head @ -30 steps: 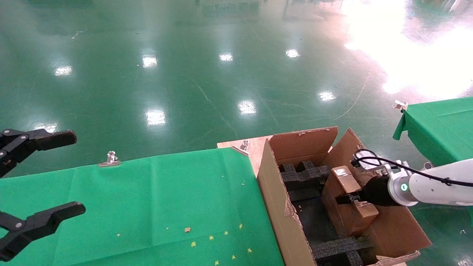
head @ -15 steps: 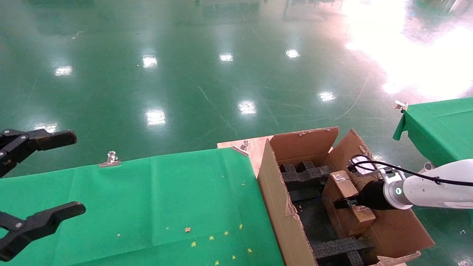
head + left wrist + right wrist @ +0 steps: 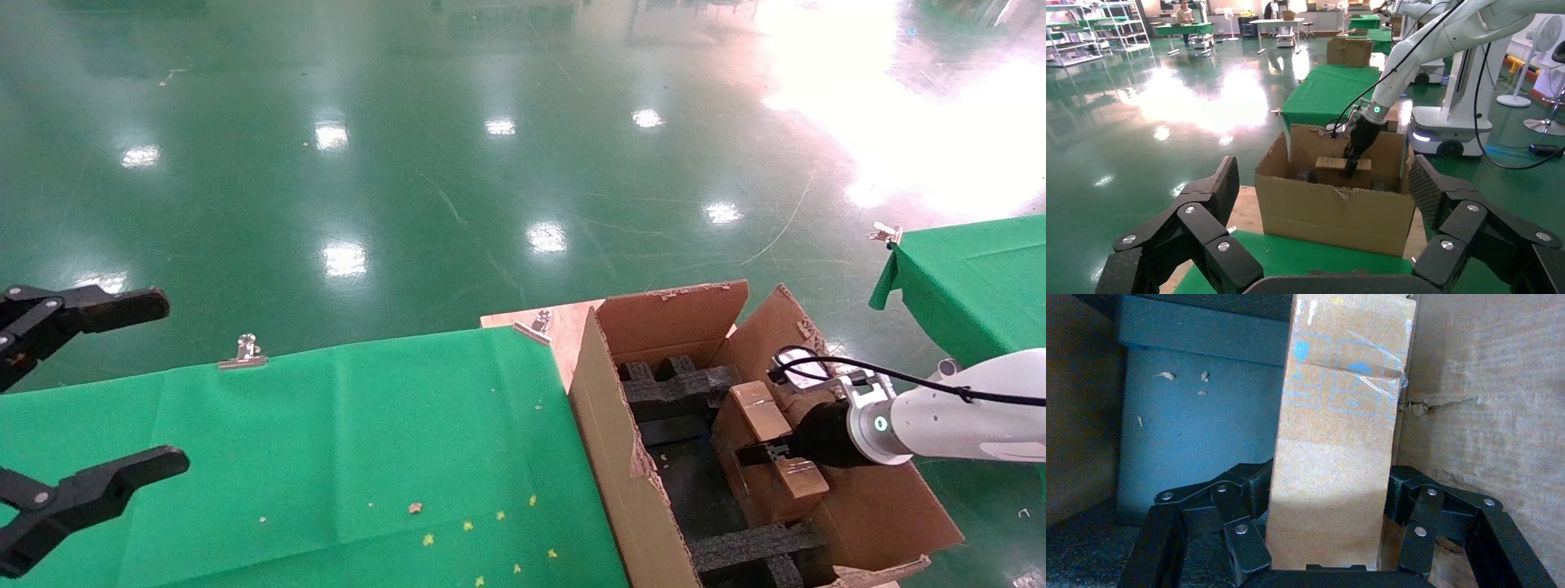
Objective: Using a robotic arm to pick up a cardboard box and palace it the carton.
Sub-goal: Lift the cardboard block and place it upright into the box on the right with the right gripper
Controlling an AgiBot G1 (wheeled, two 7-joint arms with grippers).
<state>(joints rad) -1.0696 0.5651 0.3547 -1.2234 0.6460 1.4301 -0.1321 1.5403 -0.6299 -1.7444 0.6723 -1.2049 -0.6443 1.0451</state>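
— Where is the cardboard box [image 3: 766, 445]?

— Inside the carton [image 3: 621, 457], along its right wall, gripped across its narrow width by the right tool [image 3: 766, 451], whose black fingers [image 3: 1229, 520] are closed against both sides of it. The box looks low in the carton, though whether it already rests on the bottom cannot be told.

— Why hold it that way?

— Judging by the fit, pinching the broad faces lets the white arm [image 3: 956, 425] come over the right wall and slide the box down beside it without fouling the flaps.

— What else is in the carton?

— Black foam inserts [image 3: 670, 384] at the far end and another strip [image 3: 748, 547] at the near end, with a dark open gap between them left of the box.

— And the other arm?

— The left tool [image 3: 78, 400] hangs wide open and empty at the left edge of the green-clothed surface [image 3: 327, 449], holding nothing, well apart from the carton at the surface's right edge.
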